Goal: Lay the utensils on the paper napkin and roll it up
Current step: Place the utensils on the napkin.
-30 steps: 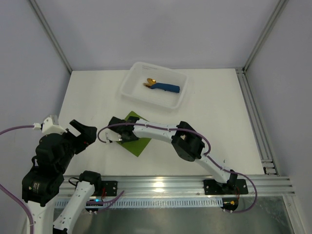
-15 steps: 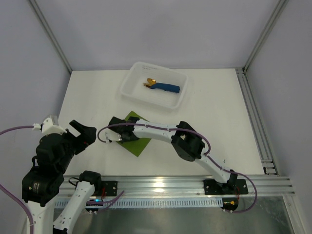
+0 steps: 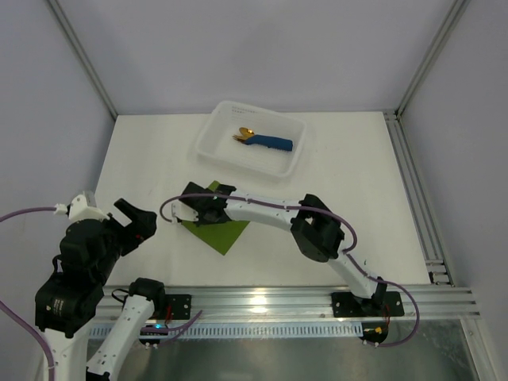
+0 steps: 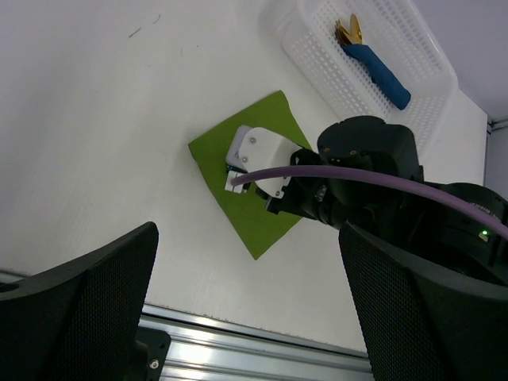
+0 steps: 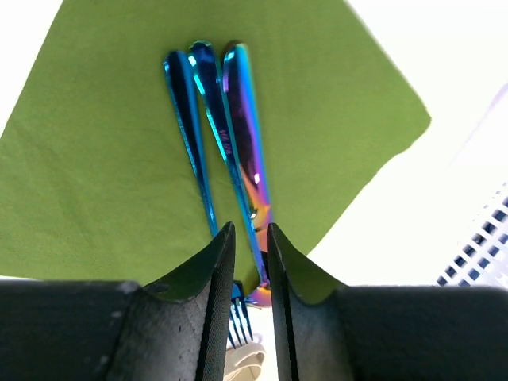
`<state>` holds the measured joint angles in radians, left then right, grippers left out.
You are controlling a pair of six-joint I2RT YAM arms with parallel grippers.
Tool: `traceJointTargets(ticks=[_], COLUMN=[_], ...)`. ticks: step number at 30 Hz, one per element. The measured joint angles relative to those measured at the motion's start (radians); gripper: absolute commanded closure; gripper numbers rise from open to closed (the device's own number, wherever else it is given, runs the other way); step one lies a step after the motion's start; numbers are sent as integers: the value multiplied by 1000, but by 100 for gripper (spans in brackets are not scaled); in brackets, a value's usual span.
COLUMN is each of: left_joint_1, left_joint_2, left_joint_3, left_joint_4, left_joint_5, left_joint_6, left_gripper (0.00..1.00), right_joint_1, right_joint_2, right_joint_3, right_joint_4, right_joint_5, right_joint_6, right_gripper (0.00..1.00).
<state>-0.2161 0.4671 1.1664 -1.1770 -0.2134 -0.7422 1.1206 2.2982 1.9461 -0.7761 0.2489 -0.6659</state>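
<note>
Utensils (image 5: 230, 135), three slim metal pieces with a rainbow sheen of blue, purple and pink, lie side by side and touching on an olive-green square paper napkin (image 5: 95, 159). Their rounded handle ends point toward the middle of the sheet. Their shafts run close together toward one edge of it, where fork tines show just past the green.

The napkin lies flat on a white table (image 3: 159, 159), turned so that its corners point like a diamond. It sits in front of a white perforated plastic basket (image 3: 208, 143) at the back of the table. Inside that basket rests a blue rolled napkin with gold cutlery (image 3: 270, 144) poking out of one end.

The right gripper (image 5: 252, 230) reaches in low over the napkin's back part. Its two black fingers stand a narrow slot apart, directly over the utensil shafts, which pass into the slot. Whether the fingers pinch the metal or merely straddle it cannot be told.

The left gripper (image 3: 139, 221) hangs above the table's near left area, well apart from the napkin. Its two black textured fingers are spread wide with nothing between them.
</note>
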Motion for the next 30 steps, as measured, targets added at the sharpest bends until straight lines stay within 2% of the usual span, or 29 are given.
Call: traceJointTargets(ticks=[4,15,20,24,30], left_joint_1=[0,0,0,0,0], left_joint_2=[7,56,69,104,159], left_joint_3=[0,0,0,-22,-189], left_joint_4=[-22,-94,-114,-105,-27], left_joint_5=[18,56,79,105,135], left_joint_6=[3,17,9,-28,-132], left_gripper=[1,1,1,1,1], right_joint_1=[-6,-26,-39,-55,-85], right_joint_2=[-63,-236,-380,-525,-747], right_joint_3=[-41,-198,-304,-409,-648], right_joint_4=[45,119,157,190,297], right_joint_5=[-6,-38,-58,-53,-82], right_joint_6=[26,142,245,404,694], right_gripper=[69,66,59,59,58])
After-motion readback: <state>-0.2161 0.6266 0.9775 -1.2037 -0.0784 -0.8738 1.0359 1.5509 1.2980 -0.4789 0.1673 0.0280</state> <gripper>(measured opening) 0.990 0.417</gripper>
